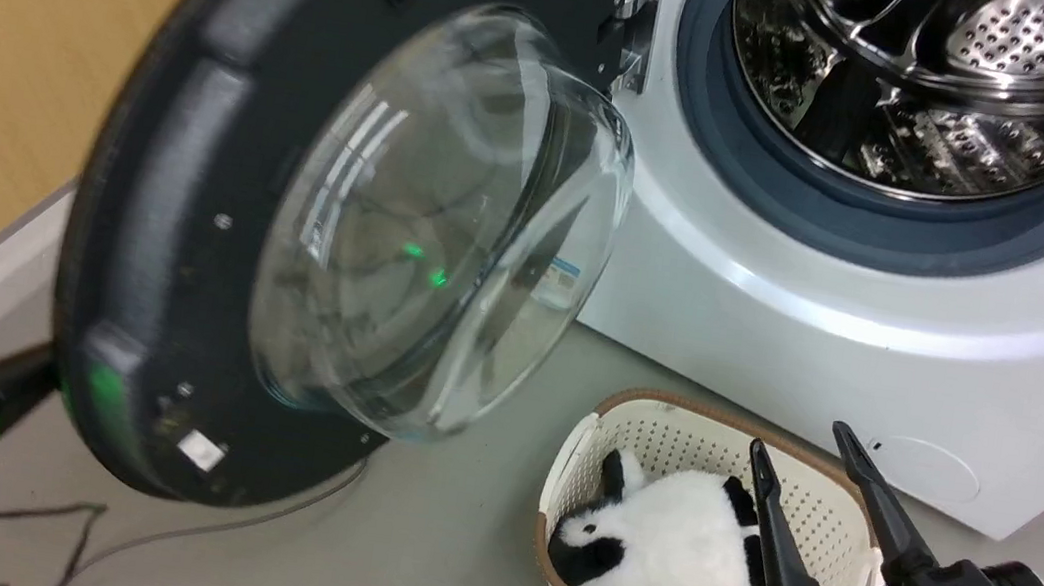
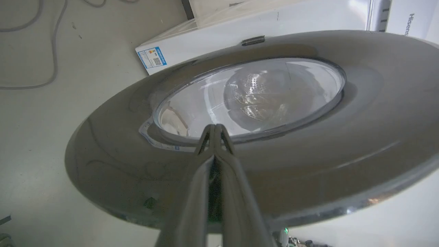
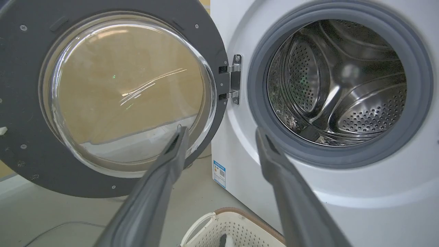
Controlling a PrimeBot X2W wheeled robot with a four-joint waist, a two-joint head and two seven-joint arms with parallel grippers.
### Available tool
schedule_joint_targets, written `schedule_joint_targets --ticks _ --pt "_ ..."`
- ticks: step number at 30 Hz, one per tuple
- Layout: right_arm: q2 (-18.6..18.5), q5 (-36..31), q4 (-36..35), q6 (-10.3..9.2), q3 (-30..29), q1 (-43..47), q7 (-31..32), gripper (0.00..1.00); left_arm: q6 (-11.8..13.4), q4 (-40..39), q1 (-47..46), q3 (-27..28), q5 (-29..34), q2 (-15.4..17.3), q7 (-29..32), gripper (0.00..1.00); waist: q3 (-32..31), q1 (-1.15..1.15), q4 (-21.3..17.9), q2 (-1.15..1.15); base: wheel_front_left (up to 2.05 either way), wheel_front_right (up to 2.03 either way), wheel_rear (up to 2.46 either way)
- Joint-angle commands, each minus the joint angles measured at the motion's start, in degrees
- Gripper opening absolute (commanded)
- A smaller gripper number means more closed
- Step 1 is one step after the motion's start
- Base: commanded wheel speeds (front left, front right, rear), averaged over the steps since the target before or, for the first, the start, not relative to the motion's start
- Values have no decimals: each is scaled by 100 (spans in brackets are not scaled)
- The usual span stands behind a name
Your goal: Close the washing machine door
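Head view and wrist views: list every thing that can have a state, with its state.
washing machine door: swung wide open.
washing machine: drum exposed, looks empty.
basket: on the floor, holding a panda toy.
left end effector: shut, tips at the door's glossy outer face.
right end effector: open, holding nothing.

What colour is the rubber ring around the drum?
Grey; the ring shows best in the right wrist view.

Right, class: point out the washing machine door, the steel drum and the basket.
washing machine door [image 1: 183,188], head view, matte black inner side.
steel drum [image 3: 363,116], right wrist view, perforated lower wall.
basket [image 1: 664,443], head view, perforated cream wall.
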Motion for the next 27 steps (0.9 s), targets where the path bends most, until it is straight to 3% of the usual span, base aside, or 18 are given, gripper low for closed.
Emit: schedule_joint_targets --ticks 1,9,16,27 --pt "2 67 4 3 -7 -11 -25 100 0 -174 186 -51 -34 -62 105 0 -87 0 -23 0 0 0 0" --pt "2 232 -4 3 -124 101 -25 100 325 -1274 883 -256 -162 -431 576 0 -369 0 -185 0 0 0 0" --pt "2 213 0 3 -241 204 -25 100 454 -1997 1385 -471 -244 -808 788 0 -440 0 -436 0 0 0 0" --pt "2 31 134 3 -583 299 -25 100 253 -2506 1986 -1130 -389 -1366 679 0 -458 0 -1164 0 0 0 0"
